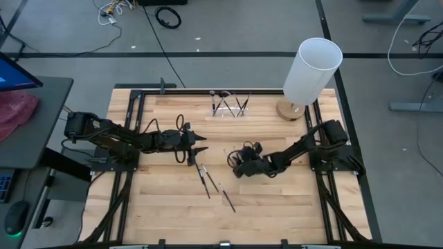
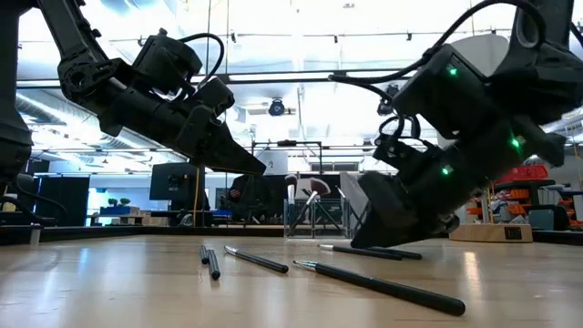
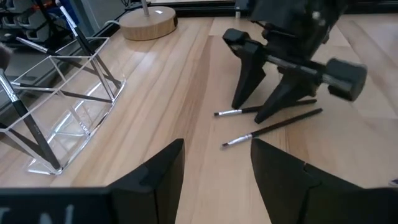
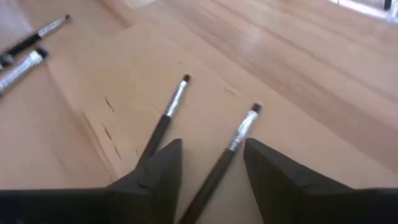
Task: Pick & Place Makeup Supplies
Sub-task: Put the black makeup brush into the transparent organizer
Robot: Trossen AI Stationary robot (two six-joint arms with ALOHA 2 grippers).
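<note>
Several thin dark makeup brushes lie flat on the wooden table. One pair (image 1: 205, 178) lies near the middle and a longer one (image 1: 226, 196) nearer the front edge. Two more lie under my right gripper (image 1: 234, 162), which is open and tipped down close to the table. In the right wrist view one brush (image 4: 231, 146) runs between the fingers (image 4: 165, 165) and the other brush (image 4: 165, 118) lies just outside them; I see no touch. My left gripper (image 1: 201, 146) hangs open above the table, left of centre, with nothing in it.
A small clear holder (image 1: 230, 107) with a few brushes standing in it sits at the far middle of the table. A tall white cylinder (image 1: 311, 69) on a round wooden base (image 3: 146, 25) stands at the far right.
</note>
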